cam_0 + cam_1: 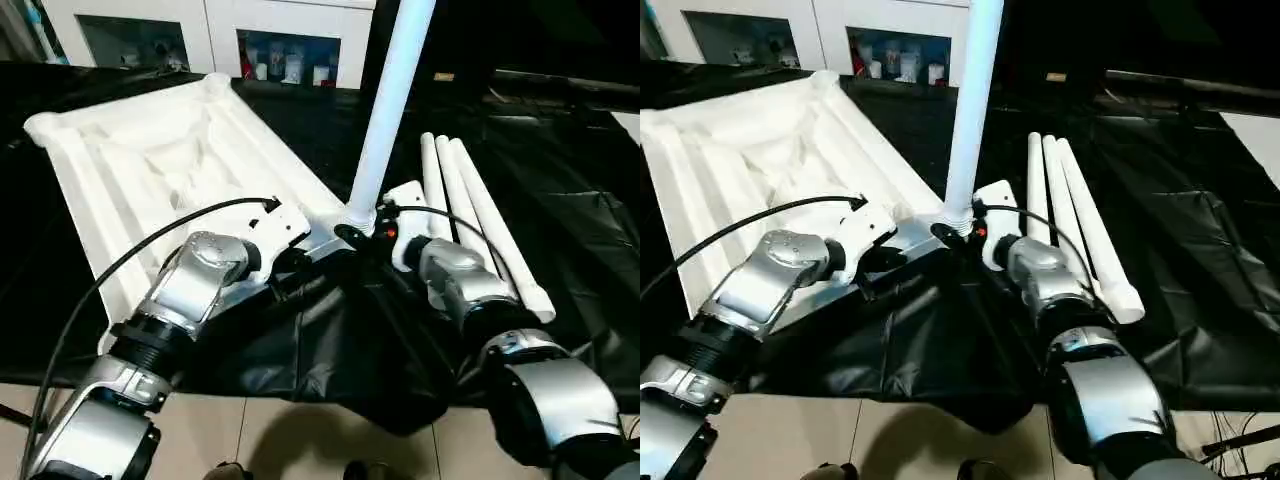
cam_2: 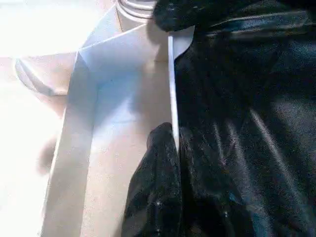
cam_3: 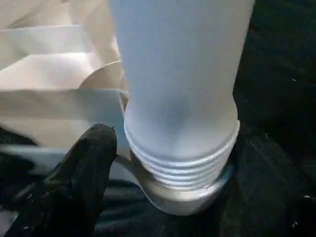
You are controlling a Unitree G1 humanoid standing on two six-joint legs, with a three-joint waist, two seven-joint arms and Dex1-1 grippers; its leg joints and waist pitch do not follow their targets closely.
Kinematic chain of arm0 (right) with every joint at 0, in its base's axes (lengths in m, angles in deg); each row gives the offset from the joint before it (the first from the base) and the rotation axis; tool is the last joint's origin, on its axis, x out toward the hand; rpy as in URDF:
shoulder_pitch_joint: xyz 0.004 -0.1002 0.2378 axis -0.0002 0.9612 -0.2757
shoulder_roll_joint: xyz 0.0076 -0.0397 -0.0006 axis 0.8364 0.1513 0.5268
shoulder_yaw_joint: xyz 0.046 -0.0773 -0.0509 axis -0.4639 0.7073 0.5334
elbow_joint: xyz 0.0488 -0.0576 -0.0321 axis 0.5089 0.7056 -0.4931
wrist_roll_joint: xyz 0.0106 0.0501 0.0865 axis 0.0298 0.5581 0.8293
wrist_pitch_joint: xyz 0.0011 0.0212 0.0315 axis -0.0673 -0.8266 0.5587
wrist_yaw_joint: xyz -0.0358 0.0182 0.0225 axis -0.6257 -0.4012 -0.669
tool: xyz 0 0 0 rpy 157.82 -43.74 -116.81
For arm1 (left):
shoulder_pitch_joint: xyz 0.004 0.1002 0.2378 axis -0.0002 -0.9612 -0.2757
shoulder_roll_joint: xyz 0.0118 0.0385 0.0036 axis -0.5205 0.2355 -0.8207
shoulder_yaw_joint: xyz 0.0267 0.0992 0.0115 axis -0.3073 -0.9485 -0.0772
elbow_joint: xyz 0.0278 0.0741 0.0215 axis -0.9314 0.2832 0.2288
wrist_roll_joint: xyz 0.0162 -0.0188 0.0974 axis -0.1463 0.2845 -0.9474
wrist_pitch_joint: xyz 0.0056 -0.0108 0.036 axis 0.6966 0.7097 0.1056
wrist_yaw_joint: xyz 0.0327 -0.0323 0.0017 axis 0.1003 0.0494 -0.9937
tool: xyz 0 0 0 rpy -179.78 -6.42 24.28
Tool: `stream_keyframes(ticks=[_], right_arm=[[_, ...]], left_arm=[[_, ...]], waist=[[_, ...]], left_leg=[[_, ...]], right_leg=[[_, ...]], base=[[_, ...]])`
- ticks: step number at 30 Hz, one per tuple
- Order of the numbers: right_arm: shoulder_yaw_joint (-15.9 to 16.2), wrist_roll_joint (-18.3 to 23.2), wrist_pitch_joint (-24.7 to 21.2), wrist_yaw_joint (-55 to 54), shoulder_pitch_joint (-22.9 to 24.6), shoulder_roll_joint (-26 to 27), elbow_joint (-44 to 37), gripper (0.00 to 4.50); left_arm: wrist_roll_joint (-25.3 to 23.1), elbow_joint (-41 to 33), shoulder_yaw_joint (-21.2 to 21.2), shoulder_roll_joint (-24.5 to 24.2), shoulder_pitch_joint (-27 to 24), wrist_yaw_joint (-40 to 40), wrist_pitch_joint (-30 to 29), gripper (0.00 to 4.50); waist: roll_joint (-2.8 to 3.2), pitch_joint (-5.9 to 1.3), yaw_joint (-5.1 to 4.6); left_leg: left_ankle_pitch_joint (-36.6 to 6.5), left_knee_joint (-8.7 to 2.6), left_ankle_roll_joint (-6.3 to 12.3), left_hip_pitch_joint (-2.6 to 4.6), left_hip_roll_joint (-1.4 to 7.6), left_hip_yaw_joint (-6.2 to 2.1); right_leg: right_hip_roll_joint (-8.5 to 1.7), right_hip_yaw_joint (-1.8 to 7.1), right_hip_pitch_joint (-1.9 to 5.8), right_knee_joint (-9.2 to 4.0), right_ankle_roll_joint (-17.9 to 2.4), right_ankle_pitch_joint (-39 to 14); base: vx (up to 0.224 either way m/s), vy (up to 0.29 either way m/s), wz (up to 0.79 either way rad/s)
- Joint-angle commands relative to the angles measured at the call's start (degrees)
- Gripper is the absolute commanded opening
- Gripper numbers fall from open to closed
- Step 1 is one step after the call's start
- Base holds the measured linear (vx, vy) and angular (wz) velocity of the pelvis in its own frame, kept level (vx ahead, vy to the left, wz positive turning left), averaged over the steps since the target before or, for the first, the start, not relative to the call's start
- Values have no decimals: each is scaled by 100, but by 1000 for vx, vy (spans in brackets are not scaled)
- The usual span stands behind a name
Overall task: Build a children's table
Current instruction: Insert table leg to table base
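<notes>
on the black sheet (image 1: 560, 200), one leg (image 1: 392, 110) stands upright in the tabletop (image 1: 150, 160)

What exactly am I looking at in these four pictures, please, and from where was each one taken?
It is a humanoid robot building a children's table. The two wide pictures come from cameras in its head, looking down over its silver forearms; the two close ones come from its wrists. On black sheeting lies the white tabletop, underside up, with one leg standing in a corner socket and three spare legs lying beside it. The left gripper has its jaws pinched on the tabletop's thin edge. The right gripper is at the leg's threaded base, jaws wide.
</notes>
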Motion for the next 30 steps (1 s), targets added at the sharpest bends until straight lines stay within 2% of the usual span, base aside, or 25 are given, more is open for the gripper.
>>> stream_keyframes(ticks=[1, 2, 3, 4, 5, 7, 9, 10, 12, 14, 18, 21, 25, 29, 30], right_arm=[[239, -20, 6, 596, 168, -32, -186, 374], [333, -47, 55, 867, 237, -150, -362, 374], [384, -68, 89, 1002, 271, -214, -450, 374], [456, -108, 159, 1154, 316, -306, -547, 374], [456, -108, 159, 1154, 316, -306, -547, 374], [544, -140, 236, 1443, 404, -469, -735, 374], [609, -119, 293, 1846, 518, -664, -961, 374], [609, -119, 293, 1846, 518, -664, -961, 374], [635, -93, 296, 2095, 621, -751, -1163, 374], [670, -44, 267, 2298, 740, -816, -1404, 374], [732, 2, 376, 2454, 868, -843, -1629, 374], [773, 90, 370, 2685, 955, -834, -1814, 374], [819, 120, 371, 2853, 1012, -809, -1935, 374], [827, 73, 373, 2826, 992, -771, -1872, 374], [803, 100, 337, 2819, 965, -740, -1834, 358]], left_arm=[[1, 25, -52, -91, -116, -124, 143, 0], [35, 22, -13, -190, -140, -221, 248, 0], [49, 29, -10, -256, -154, -311, 410, 0], [82, 42, 18, -329, -173, -402, 460, 0], [82, 42, 18, -329, -173, -402, 460, 0], [231, -1, 90, -456, -256, -724, 651, 0], [473, -197, 125, -662, -433, -1293, 1038, 0], [473, -197, 125, -662, -433, -1293, 1038, 0], [515, -300, 68, -810, -522, -1537, 1164, 0], [552, -369, 16, -938, -605, -1720, 1248, 0], [685, -593, 0, -1059, -753, -1964, 1298, 0], [713, -646, 24, -1085, -806, -2080, 1340, 0], [712, -624, 27, -1084, -812, -2159, 1412, 0], [707, -590, 27, -1074, -789, -2180, 1433, 0], [706, -581, 25, -1071, -780, -2188, 1426, 0]], waist=[[44, -391, 2], [40, -417, 1], [53, -423, -2], [45, -430, -2], [35, -421, -4], [20, -417, 5], [42, -409, 20], [44, -401, 29], [59, -375, 39], [72, -364, 56], [77, -358, 65], [75, -374, 68], [66, -391, 87], [69, -396, 107], [70, -397, 108]], left_leg=[[-472, -268, 569, 12, 191, -44], [-177, -231, 679, 11, 179, -34], [-36, -213, 760, 14, 172, -31], [171, -176, 933, -10, 154, -22], [198, -161, 1041, -13, 159, -13], [84, -150, 1079, -33, 156, -7], [-31, -142, 1032, -45, 187, -3], [-83, -143, 1018, -38, 193, 0], [-320, -154, 907, -23, 208, 8], [-561, -174, 712, -10, 224, 3], [-733, -186, 535, 4, 219, 5], [-676, -176, 527, -1, 204, 4], [-512, -154, 607, -19, 192, 2], [-514, -148, 593, -15, 189, -1], [-549, -147, 570, -11, 190, -1]], right_leg=[[-358, 286, 312, -200, -1478, -215], [-331, 280, 315, -141, -1588, 281], [-325, 277, 311, -115, -1648, 516], [-315, 276, 320, -80, -1718, 884], [-327, 276, 309, -73, -1768, 992], [-335, 277, 326, -79, -1779, 826], [-331, 273, 310, -71, -1757, 640], [-327, 270, 299, -79, -1748, 565], [-317, 271, 272, -107, -1710, 229], [-323, 282, 265, -131, -1621, -139], [-315, 292, 241, -139, -1573, -298], [-316, 299, 252, -126, -1560, -227], [-310, 295, 268, -92, -1563, -14], [-316, 297, 263, -92, -1570, -77], [-312, 297, 260, -93, -1565, -112]], base=[[54, 8, 0], [0, 0, 0], [0, 0, 0], [0, 0, 0], [0, 0, 0], [0, 0, 0], [0, 0, 0], [0, 0, 0], [0, 0, 0], [0, 0, 0], [0, 0, 0], [0, 0, 0], [0, 0, 0], [0, 0, 0], [0, 0, 0]])
